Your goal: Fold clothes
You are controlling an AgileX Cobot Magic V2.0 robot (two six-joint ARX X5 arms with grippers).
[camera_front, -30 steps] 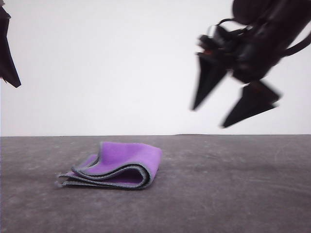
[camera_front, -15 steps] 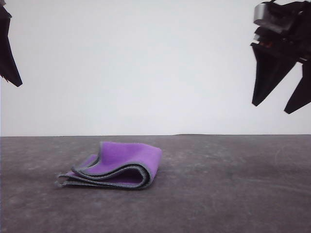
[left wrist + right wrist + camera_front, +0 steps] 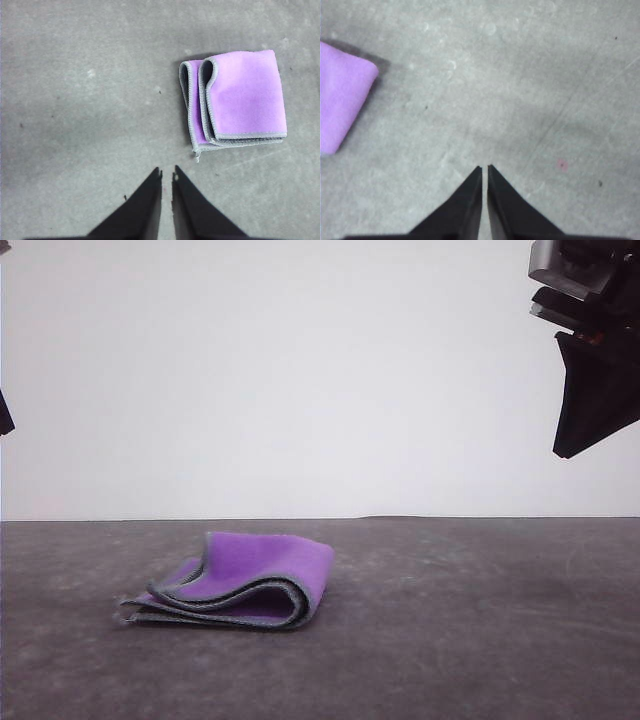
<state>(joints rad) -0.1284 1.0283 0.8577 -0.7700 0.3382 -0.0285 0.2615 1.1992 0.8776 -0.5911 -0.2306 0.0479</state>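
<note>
The clothes (image 3: 240,578) are one small cloth, folded into a thick purple bundle with grey stitched edging. It lies on the grey table (image 3: 450,640), left of centre. In the left wrist view the clothes (image 3: 242,97) lie flat with stacked edges showing, apart from my left gripper (image 3: 167,175), which is shut on nothing. My right gripper (image 3: 484,169) is also shut and empty over bare table, and the clothes (image 3: 342,102) show as a purple corner off to one side. In the front view my right gripper (image 3: 568,440) hangs high at the far right, and a sliver of my left gripper (image 3: 3,418) sits at the left edge.
A plain white wall (image 3: 300,370) rises behind the table's far edge. Bare grey tabletop surrounds the cloth on all sides, with a wide stretch to its right.
My right gripper has swung right and upward, away from the cloth, and its fingers have closed. The left gripper has slid almost out of the front view. The cloth has not moved.
</note>
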